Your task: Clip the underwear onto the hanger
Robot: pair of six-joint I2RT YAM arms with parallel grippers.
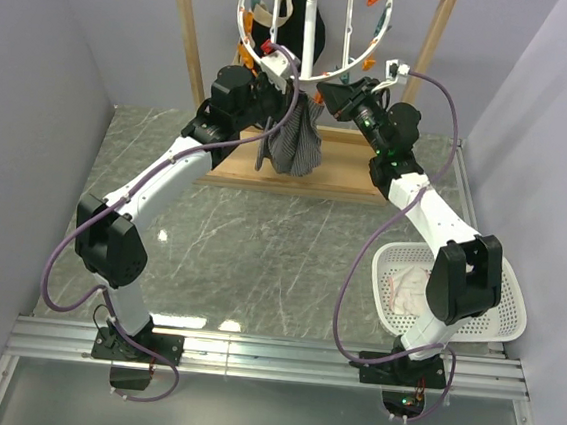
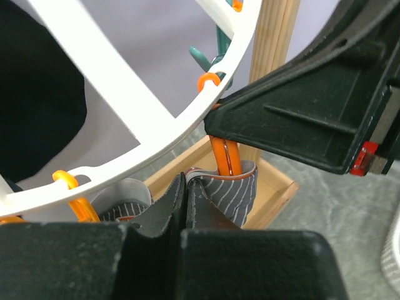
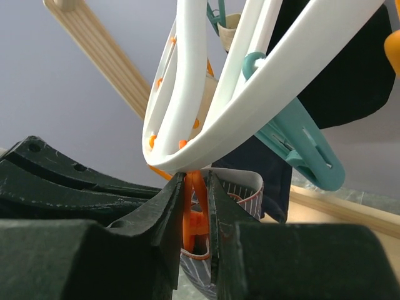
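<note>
The underwear [image 1: 294, 143], grey with fine stripes, hangs bunched under the white ring hanger [image 1: 281, 33]. My left gripper [image 1: 292, 85] is shut on its waistband; in the left wrist view the jaws [image 2: 185, 182] pinch the folded fabric [image 2: 240, 194] just beside an orange clothespin [image 2: 225, 156] that dangles from the ring [image 2: 125, 94]. My right gripper [image 1: 329, 96] comes in from the right. Its jaws [image 3: 197, 182] are shut on that orange clothespin [image 3: 197, 215], squeezing it, with the striped waistband [image 3: 249, 187] looped around and below the pin under the ring [image 3: 237, 106].
A wooden rectangular frame [image 1: 193, 53] carries the hanger, its base [image 1: 347, 174] on the table. A dark garment [image 1: 317, 25] hangs on the ring. Teal clothespins [image 3: 306, 150] dangle nearby. A white basket [image 1: 502, 294] at right holds a pinkish-white cloth [image 1: 409, 285].
</note>
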